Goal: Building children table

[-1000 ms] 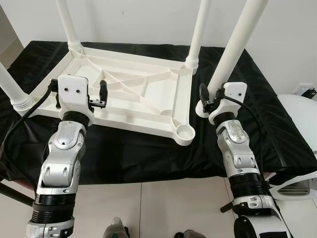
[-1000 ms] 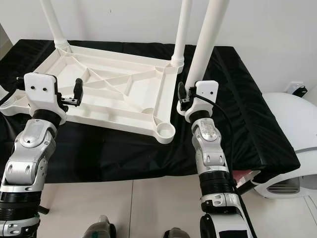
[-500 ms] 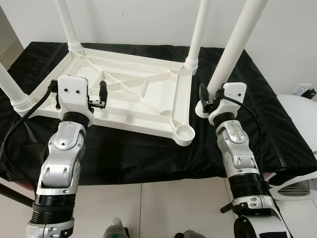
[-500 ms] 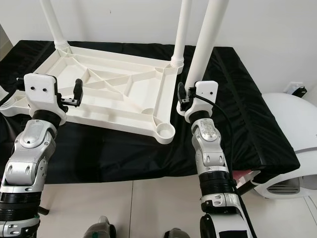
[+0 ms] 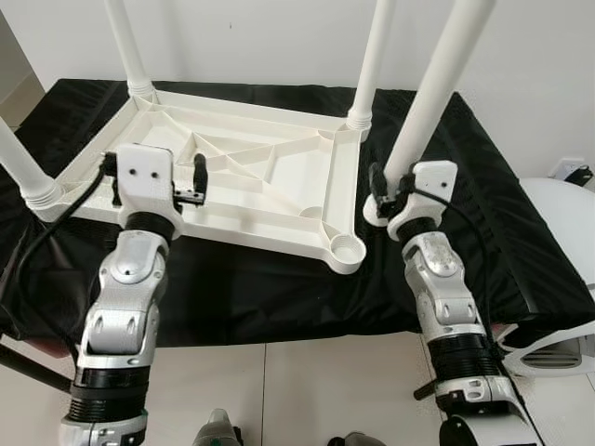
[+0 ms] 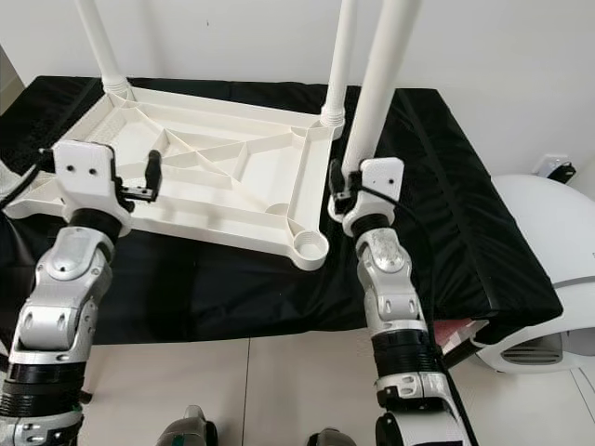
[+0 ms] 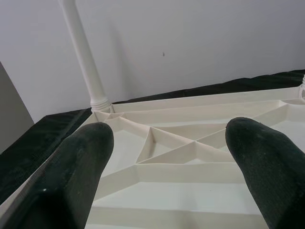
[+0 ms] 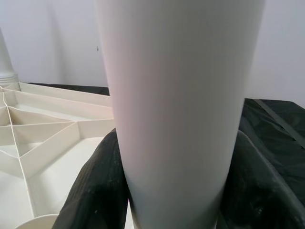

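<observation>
tabletop (image 5: 251,186) lies upside down on black cloth (image 5: 521,242), three legs upright; right gripper (image 5: 379,186) holds a fourth leg (image 5: 429,93) beside the empty socket (image 5: 348,247), leaning slightly right. left gripper (image 7: 169,157) hovers over the ribs, fingers spread, empty. right fingers (image 8: 95,191) clamp the leg.

White table leg (image 8: 178,109) clamped between black fingers (image 8: 97,191); ribbed tabletop underside (image 8: 38,138) at frame left, black cloth (image 8: 276,119) right.
</observation>
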`<state>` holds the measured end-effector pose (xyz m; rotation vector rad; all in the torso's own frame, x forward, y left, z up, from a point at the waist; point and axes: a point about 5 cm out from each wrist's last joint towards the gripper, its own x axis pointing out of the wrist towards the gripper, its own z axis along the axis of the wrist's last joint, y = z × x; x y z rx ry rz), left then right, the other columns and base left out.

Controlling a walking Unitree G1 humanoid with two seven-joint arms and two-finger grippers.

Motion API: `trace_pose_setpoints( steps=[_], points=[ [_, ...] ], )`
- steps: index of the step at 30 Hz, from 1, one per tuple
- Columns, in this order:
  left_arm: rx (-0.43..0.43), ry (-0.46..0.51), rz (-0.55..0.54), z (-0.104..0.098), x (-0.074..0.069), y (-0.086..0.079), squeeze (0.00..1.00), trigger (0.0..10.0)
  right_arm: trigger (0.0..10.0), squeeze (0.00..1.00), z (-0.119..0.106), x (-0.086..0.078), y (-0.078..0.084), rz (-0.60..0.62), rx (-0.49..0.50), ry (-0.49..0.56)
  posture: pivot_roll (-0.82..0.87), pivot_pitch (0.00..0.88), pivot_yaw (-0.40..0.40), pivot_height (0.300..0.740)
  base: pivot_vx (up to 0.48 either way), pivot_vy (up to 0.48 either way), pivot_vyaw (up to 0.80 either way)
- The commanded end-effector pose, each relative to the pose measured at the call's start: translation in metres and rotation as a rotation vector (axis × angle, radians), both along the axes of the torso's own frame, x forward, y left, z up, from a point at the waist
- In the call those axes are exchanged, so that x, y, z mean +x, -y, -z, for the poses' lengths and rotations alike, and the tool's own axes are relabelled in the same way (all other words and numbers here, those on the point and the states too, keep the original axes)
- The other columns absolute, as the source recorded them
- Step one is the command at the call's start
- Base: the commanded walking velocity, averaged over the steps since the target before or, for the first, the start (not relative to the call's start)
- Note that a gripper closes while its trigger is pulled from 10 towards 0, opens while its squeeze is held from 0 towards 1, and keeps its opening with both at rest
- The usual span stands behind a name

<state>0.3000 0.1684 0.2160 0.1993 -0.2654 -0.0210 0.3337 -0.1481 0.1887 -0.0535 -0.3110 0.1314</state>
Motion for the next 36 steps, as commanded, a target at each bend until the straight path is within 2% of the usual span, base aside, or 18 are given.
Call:
trace_pose_setpoints(
  steps=[1, 9, 16, 18, 20, 21, 22, 36],
  points=[
    [-0.015, 0.03, -0.066, -0.002, -0.003, -0.003, 0.0, 10.0, 10.0, 0.0, -0.006, -0.002, -0.001, -0.005, 0.0, 0.037, 0.08, 0.0, 0.0, 0.74, 0.0, 0.0, 0.0],
    [-0.014, 0.02, -0.07, 0.001, -0.003, -0.003, 0.0, 10.0, 10.0, 0.0, -0.005, -0.003, -0.001, -0.001, -0.008, 0.036, 0.08, 0.0, 0.0, 0.74, 0.0, 0.0, 0.0],
    [-0.016, 0.003, -0.086, 0.012, -0.005, -0.005, 0.0, 10.0, 10.0, 0.0, 0.004, -0.005, 0.001, 0.011, -0.012, 0.013, 0.08, 0.0, 0.0, 0.74, 0.0, 0.0, 0.0],
    [-0.022, -0.028, -0.104, 0.026, -0.008, -0.008, 0.0, 10.0, 10.0, 0.0, 0.017, -0.007, 0.003, 0.026, -0.011, -0.019, 0.08, 0.0, 0.0, 0.74, 0.0, 0.0, 0.0],
    [-0.027, -0.038, -0.109, 0.03, -0.009, -0.008, 0.0, 10.0, 10.0, 0.0, 0.021, -0.008, 0.003, 0.029, -0.01, -0.03, 0.08, 0.0, 0.0, 0.74, 0.0, 0.0, 0.0],
    [-0.027, -0.038, -0.109, 0.03, -0.009, -0.008, 0.0, 10.0, 10.0, 0.0, 0.021, -0.008, 0.003, 0.029, -0.01, -0.03, 0.08, 0.0, 0.0, 0.74, 0.0, 0.0, 0.0],
    [-0.032, -0.04, -0.109, 0.032, -0.01, -0.008, 0.0, 10.0, 10.0, 0.0, 0.022, -0.008, 0.003, 0.029, -0.01, -0.033, 0.08, 0.087, -0.048, 0.74, 0.0, 0.0, 0.0],
    [-0.032, -0.04, -0.109, 0.032, -0.01, -0.008, 0.0, 10.0, 10.0, 0.0, 0.022, -0.008, 0.003, 0.029, -0.01, -0.033, 0.08, 0.087, -0.048, 0.74, 0.0, 0.0, 0.0]
  ],
)
